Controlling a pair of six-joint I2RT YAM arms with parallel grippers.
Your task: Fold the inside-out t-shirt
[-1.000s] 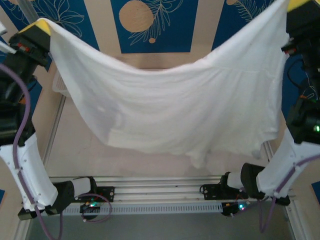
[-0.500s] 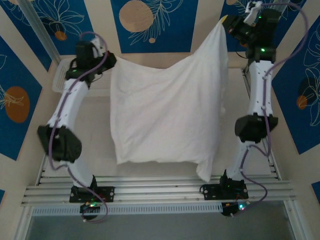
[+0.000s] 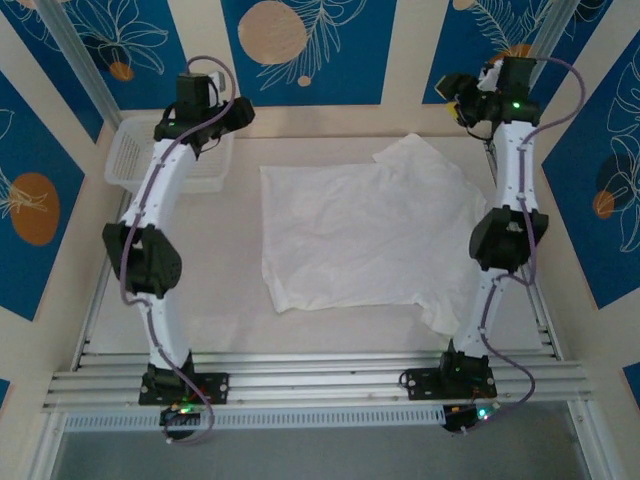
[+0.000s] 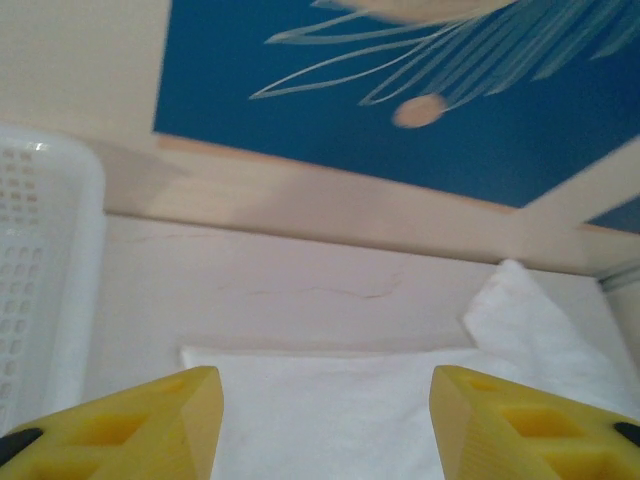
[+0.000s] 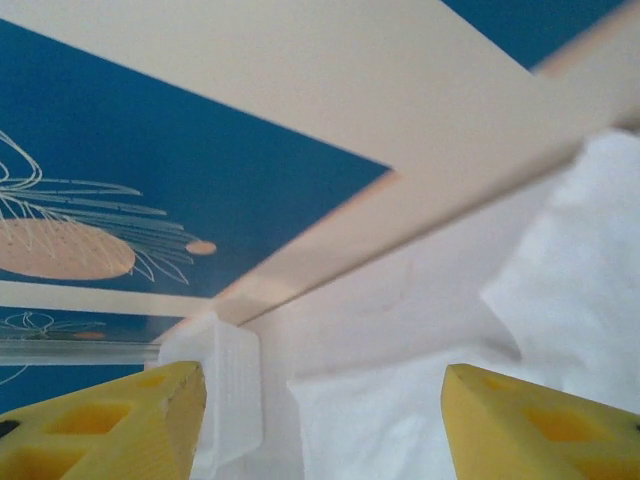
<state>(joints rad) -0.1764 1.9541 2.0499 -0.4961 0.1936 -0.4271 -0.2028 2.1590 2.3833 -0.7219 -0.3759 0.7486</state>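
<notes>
The t-shirt (image 3: 360, 235) is lying flat on the table (image 3: 215, 280), right of centre, its far-right corner rumpling up. The left gripper (image 4: 318, 405) and the right gripper (image 5: 322, 400) are hovering just beyond its far corners, jaws parted and gripping nothing. That rumpled corner is probably risking a crooked fold if a pinch catches only one layer.

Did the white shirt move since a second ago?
Yes. The wrinkly white cloth t-shirt dropped from hanging up to lying flat on the table, right of the white plastic mesh basket.
</notes>
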